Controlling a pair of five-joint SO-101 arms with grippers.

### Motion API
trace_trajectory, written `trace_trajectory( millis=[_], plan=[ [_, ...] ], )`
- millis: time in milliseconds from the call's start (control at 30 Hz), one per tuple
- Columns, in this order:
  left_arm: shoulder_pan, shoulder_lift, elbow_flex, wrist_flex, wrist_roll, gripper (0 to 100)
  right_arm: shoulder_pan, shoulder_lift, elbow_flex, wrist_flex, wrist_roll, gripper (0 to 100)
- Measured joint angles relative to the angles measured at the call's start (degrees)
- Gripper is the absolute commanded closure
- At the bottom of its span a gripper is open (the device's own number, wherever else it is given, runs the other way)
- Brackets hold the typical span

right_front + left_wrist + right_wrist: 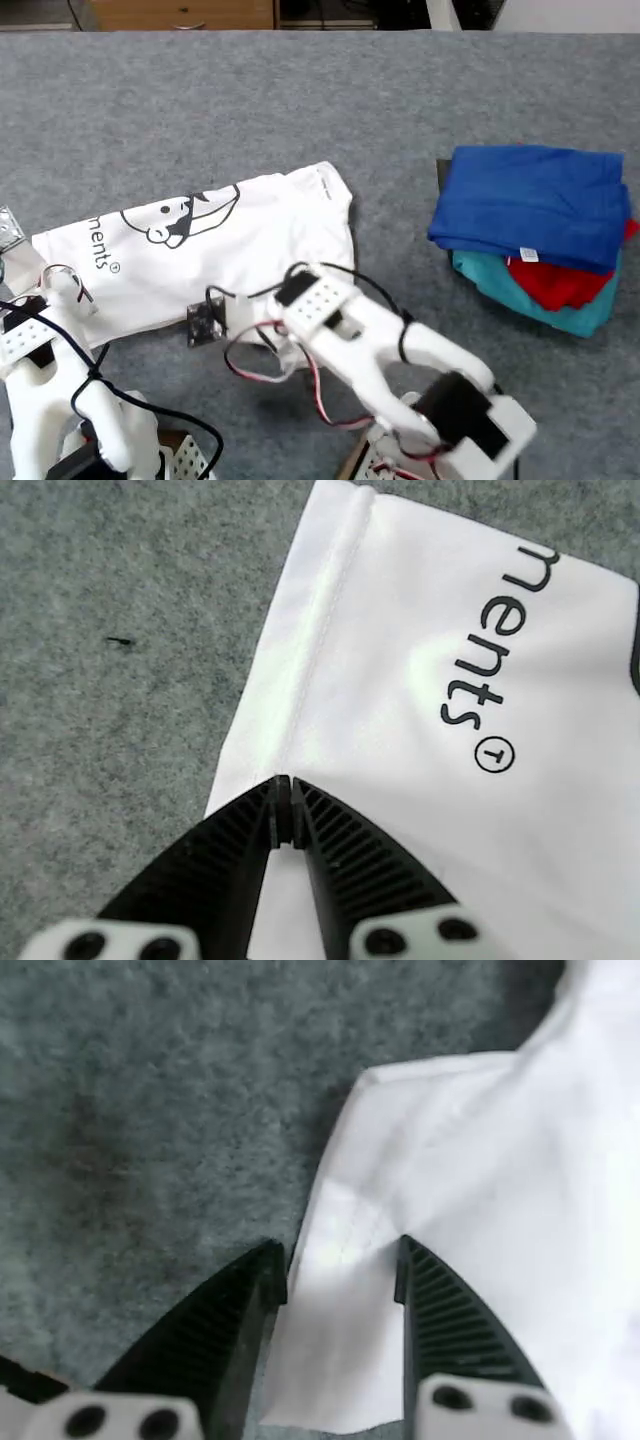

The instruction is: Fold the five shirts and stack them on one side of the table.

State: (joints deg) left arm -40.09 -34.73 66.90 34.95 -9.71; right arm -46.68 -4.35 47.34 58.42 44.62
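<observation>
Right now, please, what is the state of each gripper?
Left gripper: shut, pinching the edge of the white shirt.
Right gripper: open, with a corner of the white shirt between its fingers.

White shirt (pixel 230 250) flat, well apart from folded stack (pixel 535 230)

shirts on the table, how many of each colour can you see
white shirt: 1
blue shirt: 1
red shirt: 1
teal shirt: 1
total: 4 shirts
A dark edge shows beside the stack, but too little of it to tell what it is.
</observation>
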Motion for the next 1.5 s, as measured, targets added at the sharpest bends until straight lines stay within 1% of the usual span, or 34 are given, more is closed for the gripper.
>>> trace_trajectory(
  millis=[100, 267, 400, 700, 800, 867, 1000, 1067, 1267, 1500],
  plan=[
    [0.0, 0.0, 0.0, 0.0, 0.0, 98, 0.1, 3.2, -3.9, 2.2, 0.1, 86.0],
    [0.0, 0.0, 0.0, 0.4, 0.0, 98, 2.1, 5.5, -6.6, 1.8, 0.1, 99.3],
    [0.0, 0.0, 0.0, 2.9, 0.0, 98, 5.0, 6.9, -8.1, 1.8, 0.1, 99.4],
    [0.0, 0.0, 0.0, 3.2, 0.0, 98, 5.5, 7.4, -9.6, 2.2, 0.1, 99.5],
    [0.0, 0.0, 0.0, 3.3, 0.0, 98, 5.7, 7.6, -13.3, 5.5, 0.1, 99.5],
    [-0.2, 0.0, 0.0, 3.3, 0.0, 98, 6.2, 7.6, -17.2, 8.4, 0.1, 99.5],
    [-3.5, 0.0, -0.2, 3.3, 3.4, 98, 6.9, 8.2, -26.6, 14.9, 0.1, 99.5],
    [-4.9, 0.0, -0.9, 3.3, 4.0, 98, 7.3, 10.0, -31.5, 17.9, 1.3, 99.5],
    [-5.2, 0.0, -1.1, 3.3, 4.2, 98, 9.8, 20.3, -47.6, 24.3, 6.9, 99.5],
    [-5.2, 0.0, -1.1, 3.3, 4.2, 98, 11.3, 36.7, -72.4, 33.5, 15.2, 99.5]
  ],
)
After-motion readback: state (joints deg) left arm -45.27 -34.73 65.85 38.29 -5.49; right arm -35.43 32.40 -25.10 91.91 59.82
